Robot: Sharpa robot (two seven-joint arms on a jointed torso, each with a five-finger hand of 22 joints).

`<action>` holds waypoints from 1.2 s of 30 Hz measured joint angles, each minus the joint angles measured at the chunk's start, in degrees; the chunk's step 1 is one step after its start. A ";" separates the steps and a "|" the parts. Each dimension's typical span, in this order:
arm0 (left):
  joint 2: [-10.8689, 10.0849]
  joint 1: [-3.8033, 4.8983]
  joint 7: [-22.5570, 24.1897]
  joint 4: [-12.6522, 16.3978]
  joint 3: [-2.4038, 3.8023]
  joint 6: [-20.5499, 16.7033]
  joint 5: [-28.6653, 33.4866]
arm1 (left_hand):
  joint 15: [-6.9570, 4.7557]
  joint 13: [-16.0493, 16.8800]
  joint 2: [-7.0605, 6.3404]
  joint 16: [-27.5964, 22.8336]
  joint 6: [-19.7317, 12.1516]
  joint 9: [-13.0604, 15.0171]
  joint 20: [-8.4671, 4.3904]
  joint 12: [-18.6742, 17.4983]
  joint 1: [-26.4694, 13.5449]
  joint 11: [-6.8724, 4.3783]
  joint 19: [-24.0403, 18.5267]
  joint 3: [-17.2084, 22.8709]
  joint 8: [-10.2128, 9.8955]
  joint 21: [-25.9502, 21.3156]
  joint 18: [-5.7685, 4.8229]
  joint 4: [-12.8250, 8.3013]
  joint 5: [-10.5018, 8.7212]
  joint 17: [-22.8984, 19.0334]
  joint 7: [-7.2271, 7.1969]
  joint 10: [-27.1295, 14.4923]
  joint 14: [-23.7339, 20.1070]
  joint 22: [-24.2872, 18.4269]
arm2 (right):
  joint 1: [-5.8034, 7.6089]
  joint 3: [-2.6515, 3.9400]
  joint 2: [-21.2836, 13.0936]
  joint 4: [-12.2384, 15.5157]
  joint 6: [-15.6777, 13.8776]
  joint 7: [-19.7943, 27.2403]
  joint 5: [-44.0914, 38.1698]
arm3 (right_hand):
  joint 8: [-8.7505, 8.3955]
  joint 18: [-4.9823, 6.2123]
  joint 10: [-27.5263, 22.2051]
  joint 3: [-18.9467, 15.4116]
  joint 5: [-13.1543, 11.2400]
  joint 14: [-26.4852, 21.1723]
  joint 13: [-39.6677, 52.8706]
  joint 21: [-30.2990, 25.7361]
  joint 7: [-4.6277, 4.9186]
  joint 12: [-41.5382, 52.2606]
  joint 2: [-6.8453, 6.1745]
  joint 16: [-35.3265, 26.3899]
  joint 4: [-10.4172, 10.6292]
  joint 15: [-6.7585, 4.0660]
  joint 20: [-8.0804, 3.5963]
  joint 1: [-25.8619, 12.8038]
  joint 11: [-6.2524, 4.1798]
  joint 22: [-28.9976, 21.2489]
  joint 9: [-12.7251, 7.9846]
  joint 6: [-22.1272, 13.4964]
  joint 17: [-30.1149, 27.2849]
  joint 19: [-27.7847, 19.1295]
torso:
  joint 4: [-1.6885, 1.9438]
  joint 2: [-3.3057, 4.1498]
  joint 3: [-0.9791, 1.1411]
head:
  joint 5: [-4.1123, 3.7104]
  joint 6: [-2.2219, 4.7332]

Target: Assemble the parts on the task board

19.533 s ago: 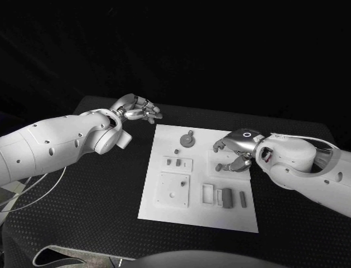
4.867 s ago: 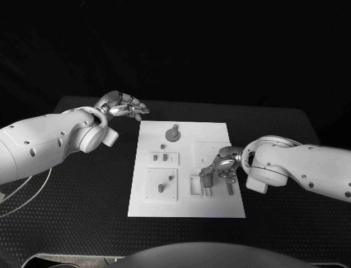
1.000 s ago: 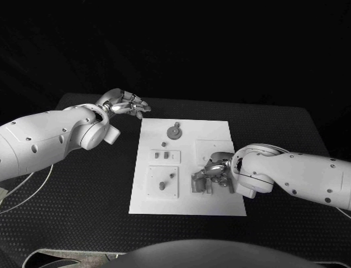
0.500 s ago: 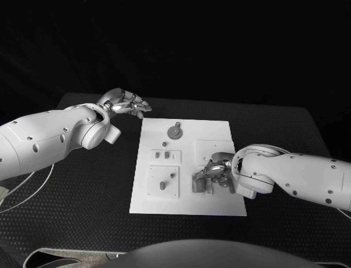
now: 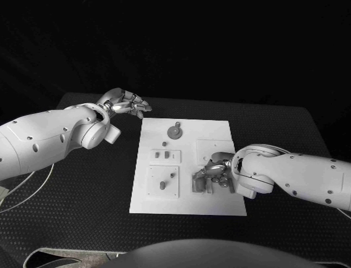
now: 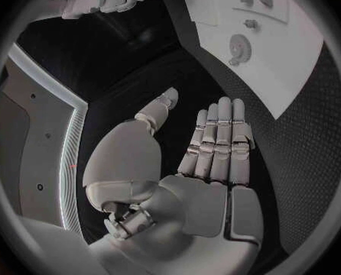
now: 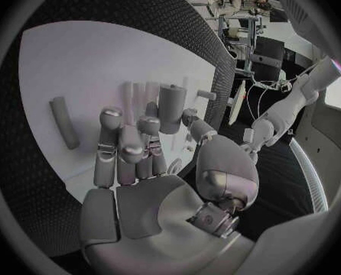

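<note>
A: Head view first: where is the right hand [image 5: 213, 174]?
B: Low over the task board [image 5: 187, 207], near its right edge toward the front, right among the slotted holder and the loose grey bars there.
A: Clamped on anything?
B: The right wrist view shows a dark cylindrical peg [image 7: 170, 109] lying on its side between thumb and fingertips, so I judge it is pinching that peg. A second rod [image 7: 63, 123] lies flat on the board, apart from the fingers.
A: And the left hand [image 5: 128, 104]?
B: Off the board, above the table's far left corner, fingers straight and apart, holding nothing.
A: So which step is this?
B: Seating the peg, I'd say. Whether it already sits in its tray I cannot tell.
A: Next move?
B: Once the peg is down in its tray, open the fingers and release it, without knocking its neighbours. The gear [image 5: 174, 132] near the far edge waits untouched.
</note>
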 measured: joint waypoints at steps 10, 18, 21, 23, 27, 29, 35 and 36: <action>0.01 0.00 -0.03 -0.02 0.00 0.03 0.00 | 0.00 0.00 0.00 0.00 0.00 0.00 0.00 0.00 0.00 0.00 0.00 0.00 0.00 0.00 0.00 0.00 0.00 0.05 0.00 0.00 0.00 0.00 | -0.05 -0.01 0.01 -0.03 -0.10 0.00 -0.07 | -0.15 0.00 -0.21 2.15 0.00 -0.01 0.06 -0.04 -0.01 0.00 -4.24 0.00 4.48 0.01 -0.21 -0.02 0.21 0.00 0.48 0.00 0.00 0.21 | -0.01 -0.01 0.01 | -0.04 -0.09; 0.01 0.00 -0.05 -0.03 0.00 0.04 0.00 | 0.00 0.01 0.00 0.00 0.00 0.01 0.20 0.00 0.00 0.00 -0.21 0.00 0.00 0.00 0.01 0.00 0.00 0.04 0.00 0.00 0.00 0.00 | -0.08 -0.02 0.01 -0.04 -0.13 0.07 -0.09 | -0.15 0.00 -0.21 3.07 0.00 -0.06 0.13 -0.04 0.13 0.00 -6.48 0.00 6.67 0.05 -0.19 0.43 0.21 0.04 0.87 -0.14 0.01 0.23 | -0.01 -0.01 0.01 | -0.02 -0.16; 0.01 0.00 -0.06 -0.03 0.00 0.05 0.00 | 0.00 0.01 0.00 0.00 0.00 0.01 0.20 0.00 0.00 0.00 -0.21 0.00 0.00 0.00 0.00 0.00 0.00 0.04 0.00 0.00 0.00 0.00 | -0.08 -0.02 0.01 -0.04 -0.15 0.09 -0.09 | -0.14 0.01 -0.21 3.08 0.00 -0.08 0.13 -0.04 0.14 0.00 -6.92 0.00 7.37 0.07 -0.18 0.60 0.21 0.04 0.91 -0.16 0.01 0.23 | 0.00 -0.01 0.01 | 0.04 -0.19; 0.01 0.00 -0.06 -0.03 0.00 0.05 0.00 | 0.00 0.01 0.00 0.00 0.00 0.01 0.20 0.00 0.00 0.00 -0.21 0.00 0.00 0.00 0.01 0.00 0.00 0.09 0.00 0.00 0.00 0.00 | -0.09 -0.02 0.01 -0.04 -0.18 0.10 -0.09 | -0.13 0.00 -0.21 3.01 0.00 -0.11 0.13 -0.04 0.17 0.00 -7.32 0.00 7.95 0.10 -0.18 0.20 0.21 0.04 0.98 -0.20 0.01 0.23 | -0.01 -0.01 0.01 | 0.07 -0.20; 0.00 0.00 -0.07 -0.03 0.00 0.06 0.00 | 0.00 0.01 0.00 0.00 0.00 0.01 0.20 0.00 0.00 0.00 -0.21 0.00 0.00 0.00 0.01 0.00 0.00 0.09 0.00 0.00 0.00 0.01 | -0.10 -0.03 0.01 -0.04 -0.25 0.13 -0.09 | -0.11 0.00 -0.21 2.90 0.00 -0.12 0.18 -0.04 0.18 0.00 -7.74 0.00 8.91 0.10 -0.17 -0.22 0.21 0.04 1.00 -0.21 0.01 0.23 | -0.01 -0.02 0.01 | 0.09 -0.20; -0.01 0.00 -0.07 -0.03 0.00 0.06 0.00 | 0.00 0.01 0.00 0.00 0.00 0.01 0.20 0.00 0.00 0.00 -0.21 0.00 0.00 0.00 0.00 0.00 0.00 0.09 0.00 0.00 0.00 0.01 | -0.11 -0.03 -0.02 -0.02 -0.29 0.16 -0.09 | -0.11 0.00 -0.21 2.93 0.00 -0.12 0.18 -0.04 0.18 0.00 -7.74 0.00 8.94 0.10 -0.17 -0.22 0.21 0.04 1.00 -0.22 0.01 0.23 | 0.00 -0.01 0.01 | 0.09 -0.23; -0.06 0.00 -0.08 -0.01 0.00 0.07 0.00 | 0.00 0.01 0.00 0.00 0.00 0.01 0.20 0.00 0.00 0.00 -0.21 0.00 0.00 0.00 0.01 0.00 0.00 0.09 0.00 0.00 0.00 0.01 | -0.22 -0.07 -0.58 0.52 -0.79 0.54 -0.31 | -0.16 0.00 -0.21 2.93 0.00 -0.32 0.23 -0.04 0.20 0.00 -7.98 0.00 9.25 0.10 -0.21 0.01 0.21 0.03 1.01 -0.26 0.01 0.27 | 0.00 -0.01 0.01 | 0.09 -0.20; -0.07 0.00 -0.09 -0.01 0.00 0.07 0.00 | 0.00 0.01 0.00 0.00 0.00 0.01 0.20 0.00 0.00 0.00 -0.21 0.00 0.00 0.00 0.00 0.00 0.00 0.10 0.00 0.00 0.00 0.01 | -0.23 -0.08 -0.64 0.58 -0.83 0.58 -0.34 | -0.18 0.00 -0.22 2.93 0.00 -0.32 0.24 -0.04 0.21 0.00 -7.98 0.00 9.25 0.10 -0.28 0.01 0.21 0.03 1.01 -0.27 0.01 0.35 | 0.00 -0.01 0.01 | 0.09 -0.18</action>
